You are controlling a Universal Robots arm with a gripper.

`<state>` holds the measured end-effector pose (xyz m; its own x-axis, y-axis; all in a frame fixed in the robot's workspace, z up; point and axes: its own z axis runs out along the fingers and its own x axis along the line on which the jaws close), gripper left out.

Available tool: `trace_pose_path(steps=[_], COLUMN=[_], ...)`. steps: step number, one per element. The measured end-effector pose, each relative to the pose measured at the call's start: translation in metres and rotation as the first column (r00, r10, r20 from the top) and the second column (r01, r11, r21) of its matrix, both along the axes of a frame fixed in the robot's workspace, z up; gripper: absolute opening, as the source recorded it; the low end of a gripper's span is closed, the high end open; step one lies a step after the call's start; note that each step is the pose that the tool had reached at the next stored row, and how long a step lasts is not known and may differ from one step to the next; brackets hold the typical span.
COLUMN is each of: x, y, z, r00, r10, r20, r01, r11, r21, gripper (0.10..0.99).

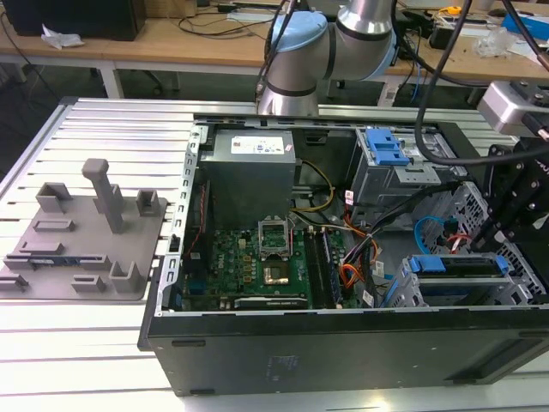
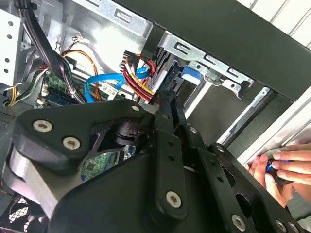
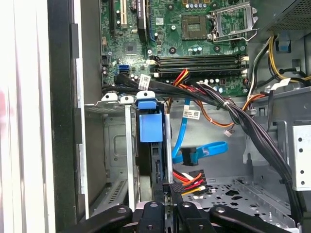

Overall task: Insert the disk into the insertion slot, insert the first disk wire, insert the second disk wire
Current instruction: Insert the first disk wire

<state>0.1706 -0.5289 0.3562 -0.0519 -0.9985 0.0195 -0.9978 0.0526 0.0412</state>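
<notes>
One disk (image 1: pixel 455 265) is being carried in the insertion slot (image 1: pixel 401 296), low at the exterior view's right, inside the open PC case (image 1: pixel 343 352) on the desk (image 1: pixel 86 343). In the first wrist view the pincer (image 3: pixel 167 191) is being pressed together on the dark plug of the first disk wire (image 3: pixel 190 180), right beside the disk's end; whether the plug is seated can't be told. The second disk wire (image 3: pixel 201 151) is being shown curving in a loop near that bundle, apart from the pincer. In the second wrist view a small dark object is being pinched by a person's hand (image 2: pixel 282 170) outside the case. A grey fixture (image 1: pixel 86 232) is being borne by the desk at the exterior view's left.
</notes>
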Motion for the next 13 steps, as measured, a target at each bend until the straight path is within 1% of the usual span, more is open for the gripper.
trace_pose_path(steps=[4, 10, 13], x=[0.0001, 0.0001, 0.0001], y=[-0.0028, -0.0032, -0.0032], z=[-0.0011, -0.0016, -0.0038], r00=[1.0000, 1.0000, 1.0000], r10=[0.000, 0.000, 0.000], r20=[0.0000, 0.0000, 0.0009], r01=[0.000, 0.000, 0.000], r11=[1.0000, 1.0000, 1.0000], r21=[0.000, 0.000, 0.000], gripper=[0.165, 0.165, 0.165])
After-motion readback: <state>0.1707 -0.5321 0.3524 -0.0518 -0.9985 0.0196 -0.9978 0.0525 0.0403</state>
